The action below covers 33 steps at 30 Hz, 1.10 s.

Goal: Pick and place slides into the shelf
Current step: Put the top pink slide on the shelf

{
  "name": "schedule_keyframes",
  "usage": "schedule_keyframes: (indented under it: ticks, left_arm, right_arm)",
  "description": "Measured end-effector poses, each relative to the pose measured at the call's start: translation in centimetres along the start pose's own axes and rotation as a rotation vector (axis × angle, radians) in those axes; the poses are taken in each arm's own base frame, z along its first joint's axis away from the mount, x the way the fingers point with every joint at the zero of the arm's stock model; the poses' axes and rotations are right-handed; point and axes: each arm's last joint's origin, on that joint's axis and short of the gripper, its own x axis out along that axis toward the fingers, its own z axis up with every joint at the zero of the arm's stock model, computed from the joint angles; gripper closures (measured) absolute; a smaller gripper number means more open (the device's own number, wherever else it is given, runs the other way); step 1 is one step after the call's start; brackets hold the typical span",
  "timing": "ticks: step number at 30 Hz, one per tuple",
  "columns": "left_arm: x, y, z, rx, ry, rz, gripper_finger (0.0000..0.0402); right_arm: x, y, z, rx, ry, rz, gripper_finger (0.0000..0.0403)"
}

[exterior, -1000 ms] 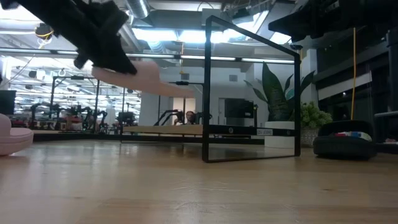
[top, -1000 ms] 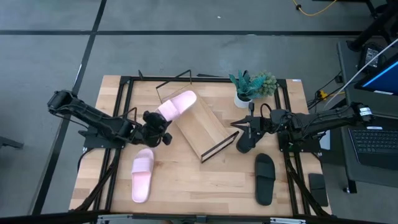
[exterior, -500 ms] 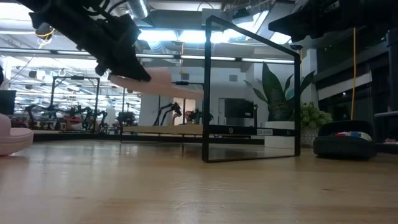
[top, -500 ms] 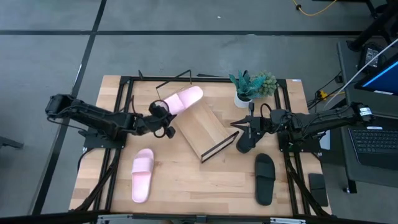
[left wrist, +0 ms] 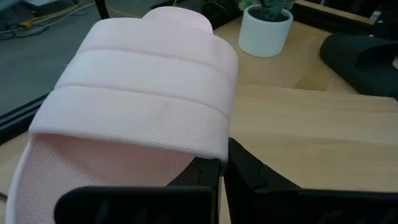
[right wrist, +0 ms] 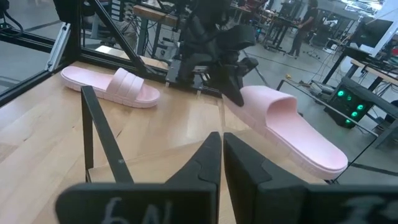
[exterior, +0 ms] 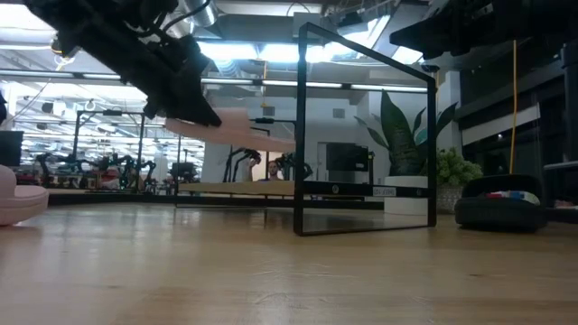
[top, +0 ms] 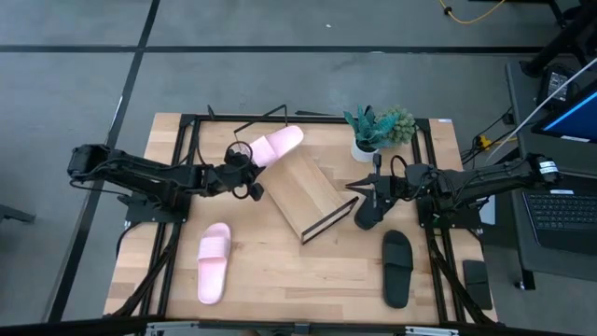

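My left gripper (top: 244, 166) is shut on a pale pink slide (top: 272, 146) and carries it in the air beside the far-left end of the shelf (top: 300, 189), a slanted light-wood board on a black wire frame (exterior: 361, 54). The second pink slide (top: 213, 262) lies sole-down on the table near the left. One black slide (top: 396, 268) lies near the right edge, and another (top: 367, 215) lies just below my right gripper (top: 366, 193). That gripper is shut and hovers beside the shelf's right end, touching nothing. My left gripper holds the pink slide by the edge of its sole at the toe end (left wrist: 186, 167), coming roughly level from the table's left. The strap (left wrist: 143, 99) hides the exact place of contact. The slide is lifted clear, roughly level, with its heel end (top: 293, 137) pointing away from the gripper.
A potted plant in a white pot (top: 366, 147) stands at the far edge, right of the shelf. A black metal frame (top: 191, 121) runs around the tabletop. Bare wood lies between the near pink slide and the near black slide.
My left gripper has moved toward the table's far edge and slightly right, carrying the pink slide with it. The slide has turned a little, and its heel end now reaches past the shelf's far-left corner. The right arm has kept still.
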Motion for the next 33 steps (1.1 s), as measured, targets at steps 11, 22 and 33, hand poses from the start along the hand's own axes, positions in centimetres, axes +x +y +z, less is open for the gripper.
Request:
schedule_keyframes:
  ticks: [11, 22, 33]
  left_arm:
    - [1.1, 2.1, -1.1, -0.048, -0.023, 0.0, 0.0401]
    - [2.4, 3.1, -1.0, -0.05, -0.012, -0.004, 0.0401]
    - [4.8, 3.7, -2.0, -0.054, 0.025, 0.006, 0.0401]
  right_arm:
    - [0.0, 0.0, 0.0, 0.0, 0.0, 0.0, 0.0382]
    - [0.0, 0.0, 0.0, 0.0, 0.0, -0.001, 0.0382]
    - [0.0, 0.0, 0.0, -0.001, 0.0, -0.001, 0.0382]
